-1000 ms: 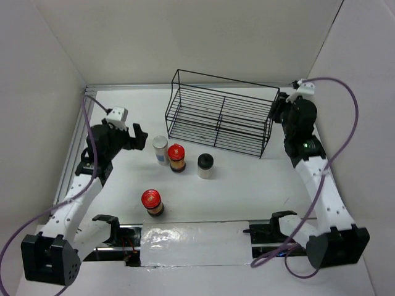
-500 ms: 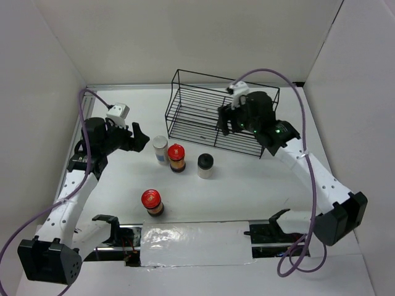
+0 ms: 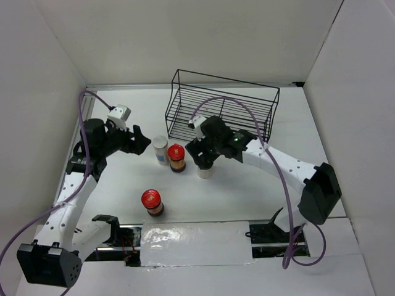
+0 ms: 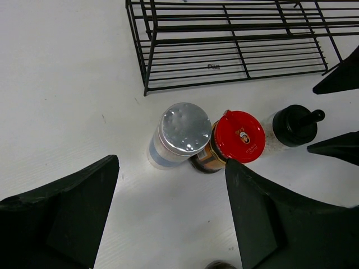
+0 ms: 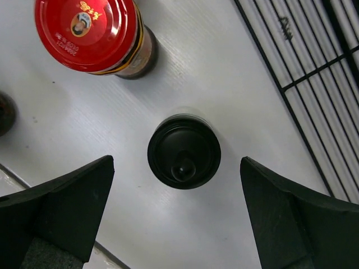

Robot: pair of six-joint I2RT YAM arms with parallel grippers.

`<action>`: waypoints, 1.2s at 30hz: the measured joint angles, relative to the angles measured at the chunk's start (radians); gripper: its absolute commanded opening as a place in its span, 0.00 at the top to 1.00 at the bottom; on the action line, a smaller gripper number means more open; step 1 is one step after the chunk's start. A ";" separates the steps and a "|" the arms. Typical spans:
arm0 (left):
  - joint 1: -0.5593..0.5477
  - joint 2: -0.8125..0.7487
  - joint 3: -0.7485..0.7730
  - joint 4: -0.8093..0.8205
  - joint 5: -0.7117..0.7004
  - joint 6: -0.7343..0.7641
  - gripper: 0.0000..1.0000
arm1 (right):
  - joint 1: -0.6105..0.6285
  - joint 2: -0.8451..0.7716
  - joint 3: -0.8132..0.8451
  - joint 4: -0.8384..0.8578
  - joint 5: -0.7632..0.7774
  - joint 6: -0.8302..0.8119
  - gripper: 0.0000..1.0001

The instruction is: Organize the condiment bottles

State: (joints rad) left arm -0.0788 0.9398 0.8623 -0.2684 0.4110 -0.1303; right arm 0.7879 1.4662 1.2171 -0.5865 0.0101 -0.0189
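Three condiment bottles stand in a row in front of the rack: a pale-capped jar (image 3: 160,147) with a blue label, a red-capped jar (image 3: 176,154) and a black-capped whitish jar (image 3: 205,171). A second red-capped jar (image 3: 151,200) stands alone nearer the front. My left gripper (image 3: 141,141) is open and empty, just left of the pale-capped jar (image 4: 184,130), facing the red-capped jar (image 4: 240,136) and the black-capped jar (image 4: 295,124). My right gripper (image 3: 202,155) is open and hovers over the black-capped jar (image 5: 184,151), one finger on each side, apart from it. The red-capped jar (image 5: 87,31) stands beside it.
A black wire rack (image 3: 222,111) stands behind the row; it also shows in the left wrist view (image 4: 224,45) and the right wrist view (image 5: 314,84). A shiny foil strip (image 3: 194,237) lies along the front edge. White walls close in the table.
My right arm has swung from the far right, over the rack, down to the black-capped jar. My left gripper has edged a little toward the pale-capped jar. The jars have not moved.
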 measured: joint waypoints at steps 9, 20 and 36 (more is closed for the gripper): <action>0.000 -0.005 0.000 -0.018 0.021 0.002 0.11 | 0.010 0.086 -0.053 0.018 0.012 0.070 0.01; 0.000 -0.006 0.000 -0.018 0.024 0.022 0.09 | 0.014 0.155 -0.054 0.072 0.063 0.104 0.50; 0.000 -0.006 0.000 -0.016 0.025 0.026 0.09 | 0.001 0.141 0.290 -0.123 -0.027 -0.026 1.00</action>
State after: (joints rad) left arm -0.0788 0.9337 0.8619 -0.2840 0.4358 -0.1043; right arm 0.7887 1.6073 1.5070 -0.7097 -0.0174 -0.0448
